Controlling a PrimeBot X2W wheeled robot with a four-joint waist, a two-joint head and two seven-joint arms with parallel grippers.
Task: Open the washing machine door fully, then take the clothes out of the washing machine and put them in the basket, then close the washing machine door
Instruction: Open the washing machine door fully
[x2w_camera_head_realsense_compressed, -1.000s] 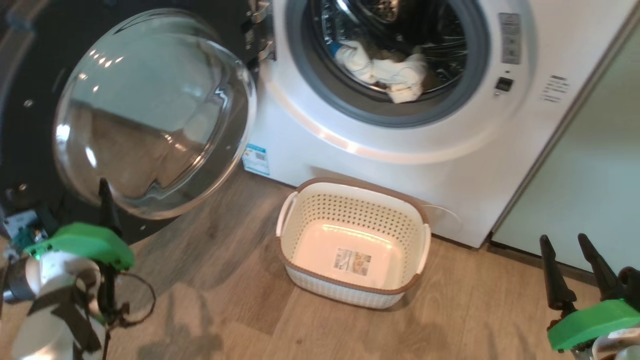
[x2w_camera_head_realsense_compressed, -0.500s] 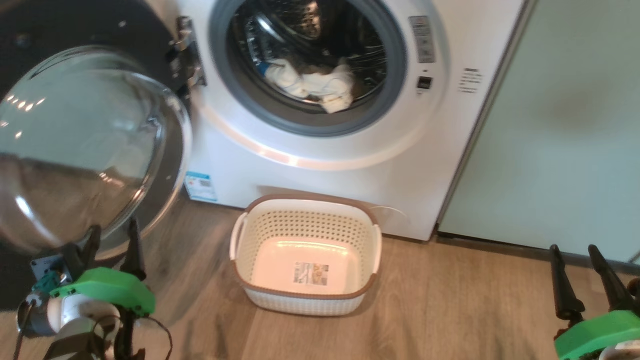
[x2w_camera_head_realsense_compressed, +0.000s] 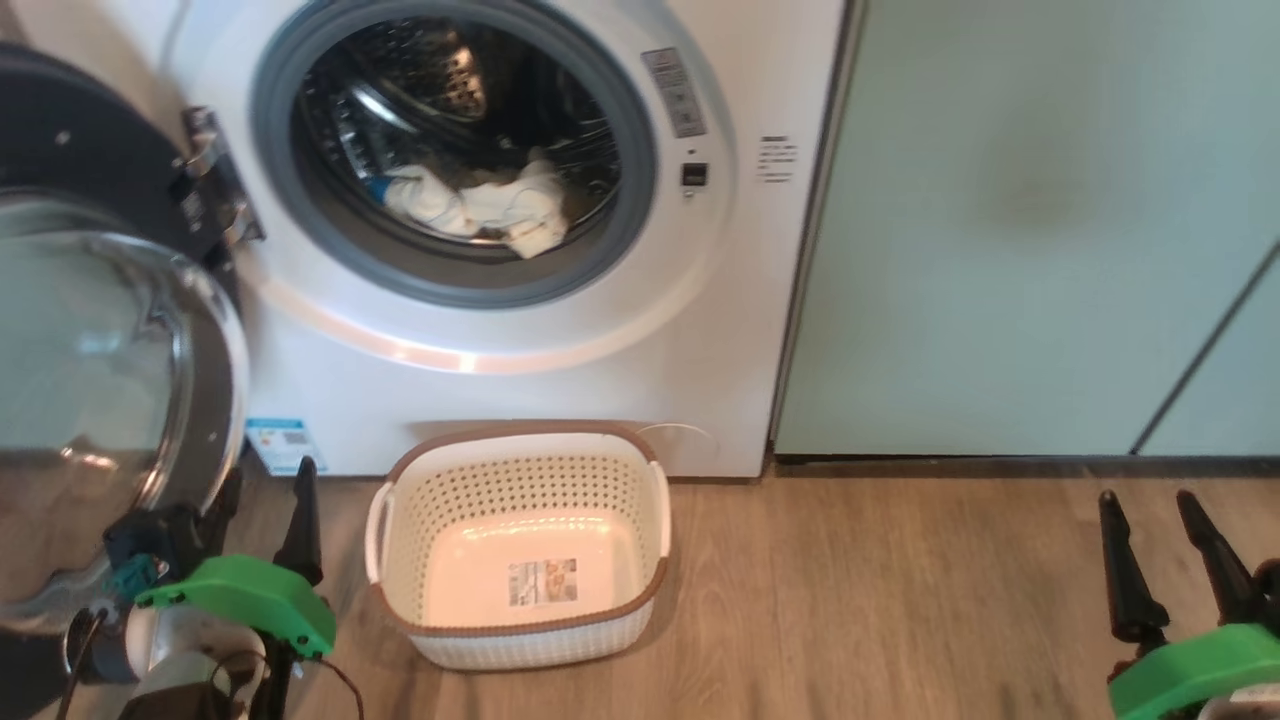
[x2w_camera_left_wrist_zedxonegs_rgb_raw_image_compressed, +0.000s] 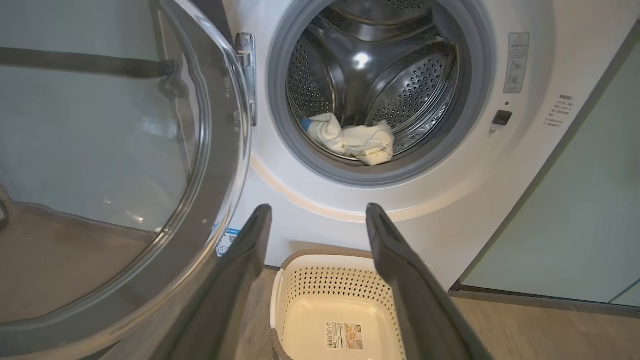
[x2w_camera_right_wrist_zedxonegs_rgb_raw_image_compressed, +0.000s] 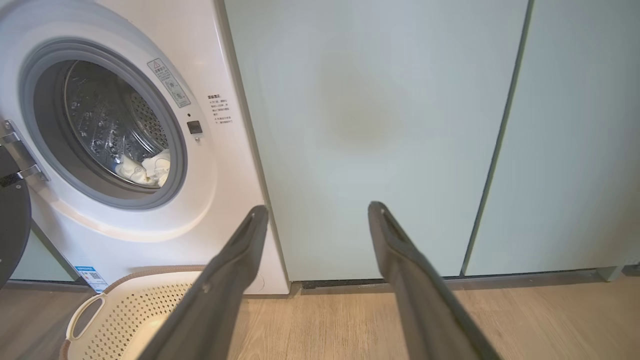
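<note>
The white washing machine (x2w_camera_head_realsense_compressed: 620, 330) stands with its round washing machine door (x2w_camera_head_realsense_compressed: 90, 400) swung open to the left, glass bulge facing me. Pale cream clothes (x2w_camera_head_realsense_compressed: 480, 205) lie at the bottom of the steel drum, also seen as clothes (x2w_camera_left_wrist_zedxonegs_rgb_raw_image_compressed: 350, 142) and clothes (x2w_camera_right_wrist_zedxonegs_rgb_raw_image_compressed: 147, 170). The cream basket (x2w_camera_head_realsense_compressed: 520, 490) sits on the floor in front of the machine, with nothing in it but its label. My left gripper (x2w_camera_head_realsense_compressed: 268, 480) is open beside the door's lower edge, left of the basket; in its own view the left gripper (x2w_camera_left_wrist_zedxonegs_rgb_raw_image_compressed: 318, 210) points at the machine's front below the drum. My right gripper (x2w_camera_head_realsense_compressed: 1145, 500) is open and holds nothing, far right.
Pale green cabinet doors (x2w_camera_head_realsense_compressed: 1000, 250) fill the wall right of the machine, and the right gripper (x2w_camera_right_wrist_zedxonegs_rgb_raw_image_compressed: 317, 207) faces them. Wooden floor (x2w_camera_head_realsense_compressed: 880, 600) lies open between the basket and my right gripper. A blue label (x2w_camera_head_realsense_compressed: 280, 445) marks the machine's lower left corner.
The head camera has swung right, so door, machine and basket sit further left in the picture. My left gripper now shows below and right of the door glass. Both grippers stay open.
</note>
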